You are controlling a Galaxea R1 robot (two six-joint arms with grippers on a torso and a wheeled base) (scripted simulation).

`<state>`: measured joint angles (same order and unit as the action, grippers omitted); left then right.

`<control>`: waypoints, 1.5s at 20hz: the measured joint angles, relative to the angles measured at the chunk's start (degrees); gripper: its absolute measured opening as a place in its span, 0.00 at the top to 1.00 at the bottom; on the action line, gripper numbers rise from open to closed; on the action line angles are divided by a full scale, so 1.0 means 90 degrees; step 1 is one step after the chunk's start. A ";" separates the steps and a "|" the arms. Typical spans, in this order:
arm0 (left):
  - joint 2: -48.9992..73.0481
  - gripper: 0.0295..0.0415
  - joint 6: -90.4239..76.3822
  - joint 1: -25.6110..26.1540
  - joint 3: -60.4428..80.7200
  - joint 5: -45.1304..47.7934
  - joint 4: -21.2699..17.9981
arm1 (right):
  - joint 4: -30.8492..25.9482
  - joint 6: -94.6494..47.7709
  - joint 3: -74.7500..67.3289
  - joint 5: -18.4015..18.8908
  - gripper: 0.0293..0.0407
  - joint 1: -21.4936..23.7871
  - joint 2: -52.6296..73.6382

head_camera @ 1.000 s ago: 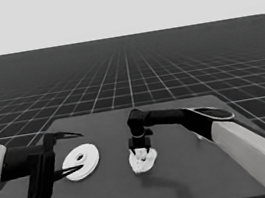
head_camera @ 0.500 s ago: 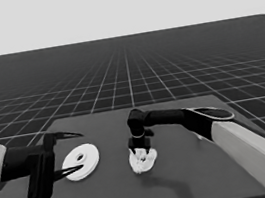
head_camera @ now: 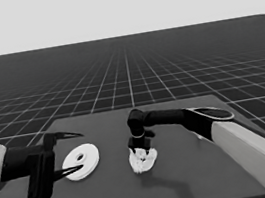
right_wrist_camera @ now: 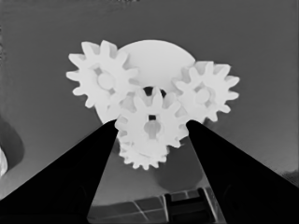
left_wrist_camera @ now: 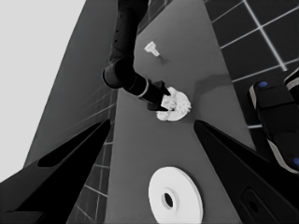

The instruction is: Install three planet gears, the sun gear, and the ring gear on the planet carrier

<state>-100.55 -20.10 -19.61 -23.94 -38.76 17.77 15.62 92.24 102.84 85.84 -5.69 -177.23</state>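
The right jaws (right_wrist_camera: 150,128) stood over the smaller round part (right_wrist_camera: 156,58) at the middle of the bench (head_camera: 199,169), their two black fingers (right_wrist_camera: 84,177) on either side of a small toothed gear (right_wrist_camera: 152,123) and closed against its teeth. That gear sat above the part's central hole. Three more gears lay on the same part: one (right_wrist_camera: 103,77) to one side beyond the fingertips, one (right_wrist_camera: 205,93) to the other side, and one (right_wrist_camera: 140,156) partly hidden beneath the held gear, its teeth showing between the fingers. In the head view the cluster read as one white lump (head_camera: 143,159) directly under the right jaws (head_camera: 139,148), with the right arm (head_camera: 176,117) reaching in from the bench's right side.

A thin white piece (left_wrist_camera: 152,47) stood on the bench, well apart from the jaws, toward the bench's right.

The left jaws (head_camera: 68,154) waited at the bench's left end, fingers spread wide apart. The larger round part (head_camera: 81,161), thick with a small central hole, lay flat on the bench just beside them, between the two fingertips in the head view and not gripped.
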 joint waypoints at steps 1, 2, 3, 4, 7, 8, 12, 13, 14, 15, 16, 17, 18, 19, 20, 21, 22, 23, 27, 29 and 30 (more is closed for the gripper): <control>0.0000 0.25 0.0000 0.0000 0.0000 0.0000 0.0000 | 0.0000 0.0067 0.0000 0.0000 0.86 -0.0001 0.0000; 0.0000 0.25 0.0000 0.0000 0.0000 0.0000 0.0000 | 0.0000 0.0133 0.0000 0.0000 0.86 -0.0002 0.0000; 0.0000 0.25 0.0000 0.0000 0.0000 0.0000 0.0000 | 0.0000 0.0200 0.0000 0.0000 0.86 -0.0002 0.0000; 0.0000 0.25 0.0000 0.0000 0.0000 0.0000 0.0000 | 0.0000 0.0267 0.0000 0.0000 0.86 -0.0003 0.0000; 0.0000 0.25 0.0000 0.0000 0.0000 0.0000 0.0000 | 0.0000 0.0467 0.0002 -0.0001 0.86 -0.0011 0.0003; 0.0000 0.25 0.0000 0.0000 0.0000 0.0000 0.0000 | 0.0001 0.0533 0.0004 -0.0001 0.86 -0.0013 0.0005; 0.0000 0.25 0.0000 0.0000 0.0000 0.0000 0.0000 | 0.0001 0.0800 0.0004 0.0000 0.86 -0.0015 0.0006; 0.0000 0.25 0.0000 0.0000 0.0000 0.0000 0.0000 | 0.0001 0.0867 0.0004 0.0000 0.86 -0.0015 0.0006; 0.0000 0.25 0.0000 0.0000 0.0000 0.0000 0.0000 | 0.0001 0.0933 0.0004 0.0000 0.86 -0.0015 0.0006; 0.0000 0.25 0.0000 0.0000 0.0000 0.0000 0.0000 | 0.0001 0.1000 0.0004 0.0000 0.86 -0.0015 0.0006; 0.0000 0.25 0.0000 0.0000 0.0000 0.0000 0.0000 | 0.0001 0.1067 0.0004 0.0000 0.86 -0.0016 0.0006; 0.0000 0.25 0.0000 0.0000 0.0000 0.0000 0.0000 | 0.0001 0.1133 0.0004 0.0000 0.86 -0.0016 0.0006; 0.0000 0.25 0.0000 0.0000 0.0000 0.0000 0.0000 | 0.0002 0.1200 0.0004 0.0000 0.86 -0.0016 0.0006; 0.0000 0.25 0.0000 0.0000 0.0000 0.0000 0.0000 | 0.0002 0.1267 0.0004 0.0000 0.86 -0.0016 0.0006; 0.0000 0.25 0.0000 0.0000 0.0000 0.0000 0.0000 | 0.0002 0.1333 0.0004 0.0000 0.86 -0.0015 0.0006; 0.0000 0.25 0.0000 0.0000 0.0000 0.0000 0.0000 | 0.0002 0.1400 0.0005 0.0000 0.86 -0.0016 0.0006; 0.0000 0.25 0.0000 0.0000 0.0000 0.0000 0.0000 | 0.0002 0.1467 0.0004 0.0000 0.86 -0.0016 0.0005; 0.0000 0.25 0.0000 0.0000 0.0000 0.0000 0.0000 | 0.0002 0.1533 0.0004 -0.0001 0.86 -0.0016 0.0004; 0.0000 0.25 0.0000 0.0000 0.0000 0.0000 0.0000 | 0.0001 0.1800 0.0003 -0.0001 0.86 -0.0018 0.0002; 0.0000 0.25 0.0000 0.0000 0.0000 0.0000 0.0000 | 0.0001 0.1933 0.0006 0.0000 0.86 -0.0031 0.0007; 0.0000 0.25 0.0000 0.0000 0.0000 0.0000 0.0000 | 0.0001 0.2000 0.0007 0.0000 0.86 -0.0034 0.0009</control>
<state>-100.55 -20.10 -19.61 -23.94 -38.76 17.77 15.63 110.24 102.91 85.84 -5.99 -177.15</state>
